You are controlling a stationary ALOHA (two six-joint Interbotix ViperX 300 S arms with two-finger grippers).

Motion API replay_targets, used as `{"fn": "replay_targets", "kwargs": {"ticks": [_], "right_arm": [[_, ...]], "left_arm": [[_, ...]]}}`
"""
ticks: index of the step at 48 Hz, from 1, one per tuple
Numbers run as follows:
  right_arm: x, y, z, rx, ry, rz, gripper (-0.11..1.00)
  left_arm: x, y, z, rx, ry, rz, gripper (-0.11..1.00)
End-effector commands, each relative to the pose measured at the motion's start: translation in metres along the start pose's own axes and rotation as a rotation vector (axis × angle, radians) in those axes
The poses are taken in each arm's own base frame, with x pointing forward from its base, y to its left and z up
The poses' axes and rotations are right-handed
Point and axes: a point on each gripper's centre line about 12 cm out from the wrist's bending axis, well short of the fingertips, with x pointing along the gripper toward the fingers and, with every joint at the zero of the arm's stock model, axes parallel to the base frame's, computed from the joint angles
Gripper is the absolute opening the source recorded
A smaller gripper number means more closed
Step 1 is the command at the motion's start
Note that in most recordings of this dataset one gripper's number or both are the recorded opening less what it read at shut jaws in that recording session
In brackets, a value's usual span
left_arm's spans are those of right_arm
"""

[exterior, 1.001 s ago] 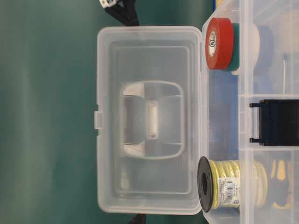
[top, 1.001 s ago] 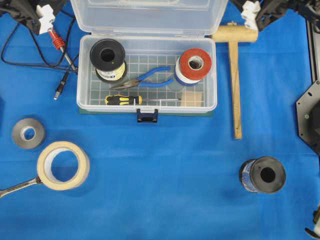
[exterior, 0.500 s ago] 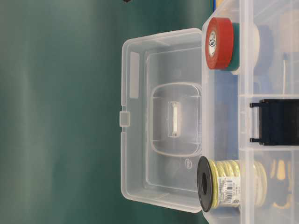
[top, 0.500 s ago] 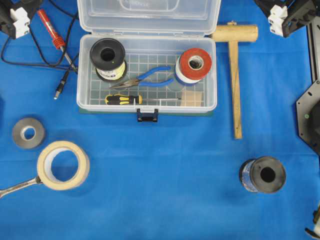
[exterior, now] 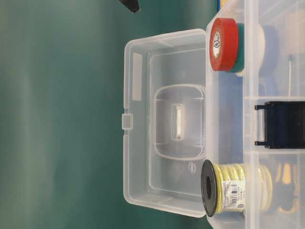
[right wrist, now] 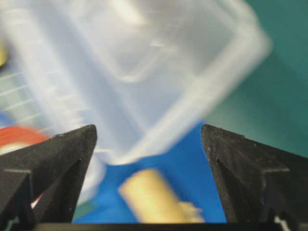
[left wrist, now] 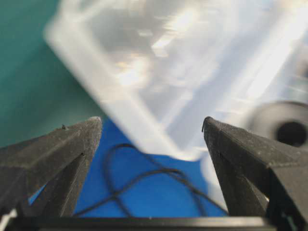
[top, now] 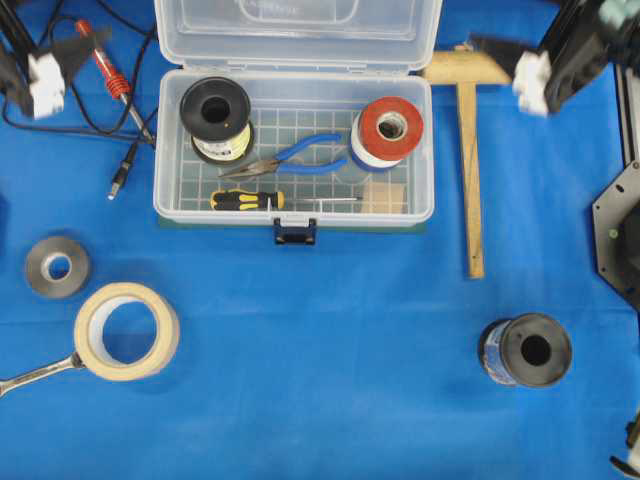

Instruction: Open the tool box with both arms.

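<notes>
The tool box (top: 294,150) sits at the middle of the far edge of the blue worktop (top: 320,380) with its clear lid (top: 297,30) thrown fully back and its dark blue latch (top: 294,232) hanging loose at the near wall, so the opening looks done. Both pincers are spread wide and hold nothing: the left gripper (left wrist: 151,127) hangs off the box's left far corner and the right gripper (right wrist: 149,130) off its right far corner above the wooden mallet (top: 468,150), neither touching the box. By my judgement nothing is left except to bring the arms clear.
</notes>
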Motion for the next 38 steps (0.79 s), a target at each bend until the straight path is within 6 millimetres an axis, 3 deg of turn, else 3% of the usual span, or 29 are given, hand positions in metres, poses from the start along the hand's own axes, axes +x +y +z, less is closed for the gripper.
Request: {"fn": "replay_targets", "kwargs": {"ticks": [1, 8, 18, 24, 38], "right_arm": [[-0.003, 0.025, 0.003, -0.034, -0.001, 0.09, 0.86], [-0.009, 0.062, -0.004, -0.093, 0.031, 0.225, 0.86], [-0.019, 0.095, -0.013, -0.149, 0.058, 0.352, 0.86], [-0.021, 0.1, -0.017, -0.159, 0.079, 0.373, 0.86], [-0.035, 0.094, -0.018, -0.164, 0.092, 0.371, 0.86]], "left_arm": [[-0.005, -0.018, 0.005, 0.021, -0.015, -0.08, 0.91], [-0.019, -0.052, 0.01, 0.059, -0.038, -0.233, 0.91], [-0.041, -0.085, 0.014, 0.105, -0.074, -0.409, 0.91], [-0.045, -0.093, 0.008, 0.123, -0.055, -0.449, 0.91], [-0.052, -0.09, 0.004, 0.128, -0.025, -0.453, 0.9]]}}
